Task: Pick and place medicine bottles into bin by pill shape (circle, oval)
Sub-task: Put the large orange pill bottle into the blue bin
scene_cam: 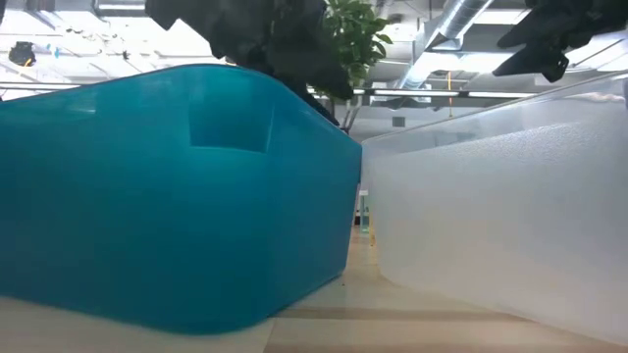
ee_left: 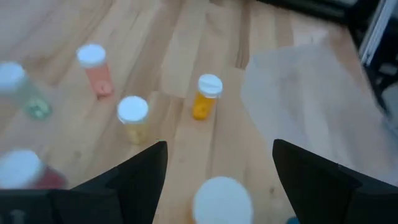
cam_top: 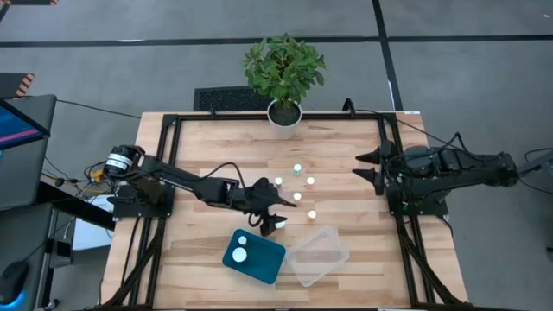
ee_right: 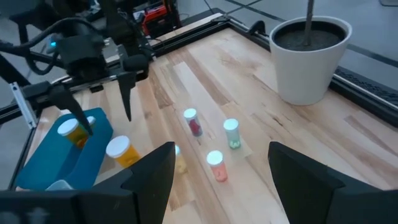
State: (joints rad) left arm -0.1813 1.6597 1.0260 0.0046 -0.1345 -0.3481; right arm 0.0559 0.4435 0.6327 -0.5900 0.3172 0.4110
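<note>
One white-capped bottle [ee_left: 222,200] stands upright below left gripper [cam_top: 273,218] open fingers, unheld; right gripper [cam_top: 373,169] open, empty, far off.

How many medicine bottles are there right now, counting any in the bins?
8 bottles: two in the blue bin, five loose mid-table, and one below the left gripper's open fingers. Others may be hidden.

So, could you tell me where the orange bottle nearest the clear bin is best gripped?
Take the orange bottle across its round body, just under the white cap, coming down from above. It stands upright and apart from the other bottles, and the clear bin sits close on one side.
</note>
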